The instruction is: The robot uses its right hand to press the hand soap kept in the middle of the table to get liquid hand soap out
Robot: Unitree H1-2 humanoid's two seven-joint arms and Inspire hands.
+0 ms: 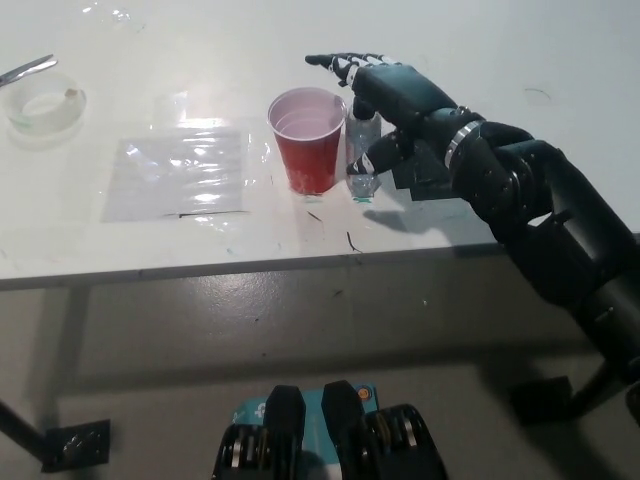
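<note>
Hand soap bottle [362, 160] stands upright near the middle of the white table [300, 240], and you can see only its clear lower body, because the black right robot hand [385, 95] lies over its top. Look at the bottle's 9 o'clock side: a red plastic cup [308, 140] stands just beside it, so close that you cannot tell whether the two touch. The cup is upright, with a pale inside and an open mouth.

Your right robot hand comes in from about 4 o'clock, its palm laid flat over the pump, its fingers [335, 62] stretched out and slightly apart, pointing toward 10 o'clock above the cup's far rim. The thumb reaches across the front of the bottle, close against the clear body. The hand is spread and not wrapped around the bottle. The pump head is hidden under the palm, so you cannot tell how far down it sits.

At the bottle's 3 o'clock, partly under the forearm, a dark flat mat [420, 175] lies on the table. A clear plastic sheet [178, 172] lies flat at the cup's 9 o'clock, well apart from the bottle. Further toward 10 o'clock, near the table's corner, you see a shallow clear round dish [42, 108].

The left robot hand does not show.
</note>
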